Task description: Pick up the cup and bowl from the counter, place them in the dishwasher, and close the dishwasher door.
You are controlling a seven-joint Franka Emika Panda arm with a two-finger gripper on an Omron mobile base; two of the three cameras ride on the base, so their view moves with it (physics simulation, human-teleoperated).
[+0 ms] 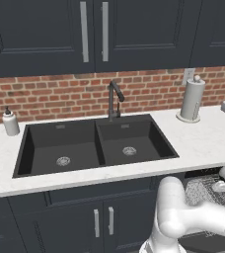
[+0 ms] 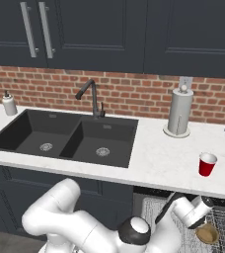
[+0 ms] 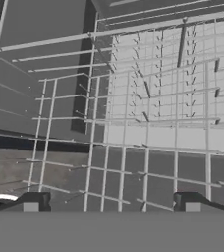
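The cup [image 2: 207, 164] is left on the counter [image 2: 154, 155], above and well apart from the hand [image 3: 111, 206], which hangs spread and empty over the dishwasher rack [image 3: 153, 98]. A brown bowl [image 2: 206, 233] sits in the rack. The rack wires could be snagged on withdrawal, or the cup toppled by a hasty approach.

gripper [image 3: 109, 206] spread wide, silvery wire rack [image 3: 148, 108] beneath
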